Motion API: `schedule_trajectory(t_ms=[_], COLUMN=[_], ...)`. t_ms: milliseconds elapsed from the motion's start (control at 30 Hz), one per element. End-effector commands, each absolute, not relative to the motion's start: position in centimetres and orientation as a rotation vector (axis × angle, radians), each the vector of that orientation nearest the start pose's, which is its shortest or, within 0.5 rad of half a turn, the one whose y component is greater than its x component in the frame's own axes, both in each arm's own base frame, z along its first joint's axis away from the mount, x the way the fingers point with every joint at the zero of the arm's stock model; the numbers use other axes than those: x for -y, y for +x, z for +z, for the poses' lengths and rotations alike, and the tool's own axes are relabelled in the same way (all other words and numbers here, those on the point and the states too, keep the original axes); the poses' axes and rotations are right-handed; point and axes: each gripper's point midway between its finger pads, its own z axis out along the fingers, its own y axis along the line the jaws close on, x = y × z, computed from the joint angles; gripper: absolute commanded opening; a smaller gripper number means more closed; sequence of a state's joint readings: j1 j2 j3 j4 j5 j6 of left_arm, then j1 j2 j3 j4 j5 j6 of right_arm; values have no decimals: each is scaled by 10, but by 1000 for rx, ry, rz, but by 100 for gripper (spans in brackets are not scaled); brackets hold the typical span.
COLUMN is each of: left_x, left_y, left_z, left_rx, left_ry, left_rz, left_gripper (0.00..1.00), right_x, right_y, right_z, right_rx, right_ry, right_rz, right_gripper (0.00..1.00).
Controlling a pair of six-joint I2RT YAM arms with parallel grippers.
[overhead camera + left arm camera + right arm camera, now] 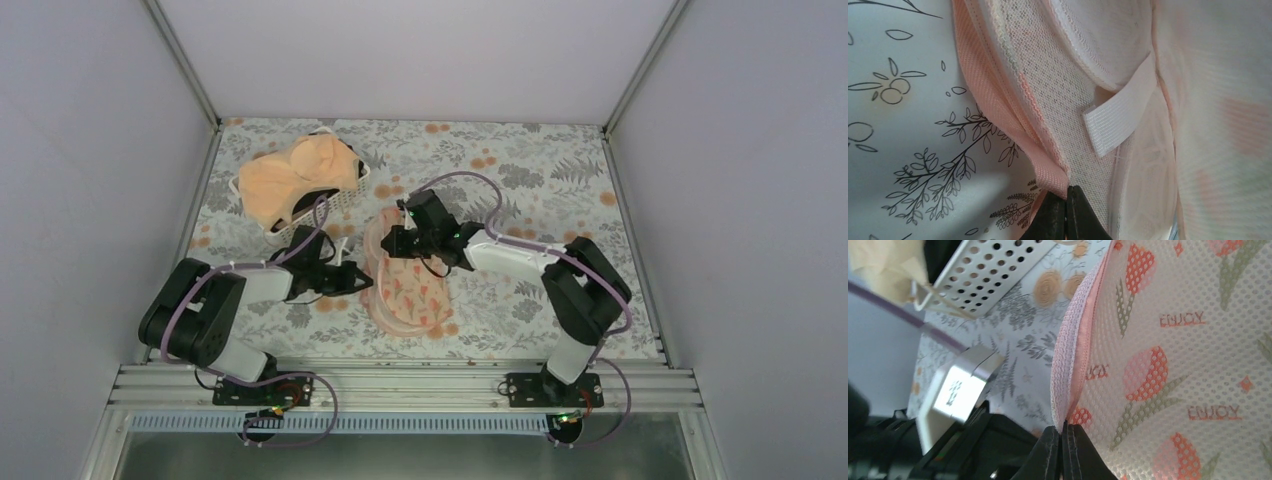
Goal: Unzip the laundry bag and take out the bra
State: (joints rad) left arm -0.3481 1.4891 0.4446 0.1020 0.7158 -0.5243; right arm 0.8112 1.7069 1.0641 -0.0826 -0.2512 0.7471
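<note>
i see the laundry bag point(1173, 350) as matt cloth punched with tiny holes. inside, the lining point(1048, 95) is fine white mesh, edged by coarse woven pink tape point(990, 120) and crossed by a ribbed elastic strap point(1118, 120). the left fingers point(1050, 222) look like dull black plastic, faintly grainy. the basket point(993, 270) is smooth white perforated plastic, the bra point(300, 170) soft matt fabric, the bench point(560, 170) a smooth printed covering.

From above, the laundry bag point(410, 295) has its far end hidden beneath the right gripper point(392, 245), and its zip is too small to trace. Beyond the bag, the bra point(300, 172) covers most of the basket point(345, 195). The left wrist view blurs the bag's right side.
</note>
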Motion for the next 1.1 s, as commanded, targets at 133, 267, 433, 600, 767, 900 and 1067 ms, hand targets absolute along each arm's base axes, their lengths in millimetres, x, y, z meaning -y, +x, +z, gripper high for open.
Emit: schedule_trajectory(t_ms=[133, 267, 433, 600, 767, 900, 1067], left_x=[216, 216, 216, 216, 212, 195, 165], left_y=[248, 247, 248, 248, 254, 261, 270], left_z=[40, 38, 39, 40, 43, 37, 37], left_rx=[-2568, -2574, -2572, -2570, -2572, -2615, -2637], left_ry=[138, 139, 148, 148, 156, 134, 9], left_rz=[-1265, -1259, -1252, -1252, -1191, -1013, -877], left_gripper=[2, 2, 2, 2, 2, 5, 13], right_x=[-395, -406, -411, -410, -410, -404, -382], right_y=[301, 293, 283, 286, 295, 302, 311], right_z=[101, 94, 90, 86, 99, 123, 155], right_rx=[-2490, -2512, -2523, -2528, -2508, -2452, -2366], right_ry=[-199, -220, -257, -252, -267, -277, -268], right_rz=[1047, 1080, 1059, 1022, 970, 926, 890], right_gripper=[4, 4, 4, 8, 46, 53, 60])
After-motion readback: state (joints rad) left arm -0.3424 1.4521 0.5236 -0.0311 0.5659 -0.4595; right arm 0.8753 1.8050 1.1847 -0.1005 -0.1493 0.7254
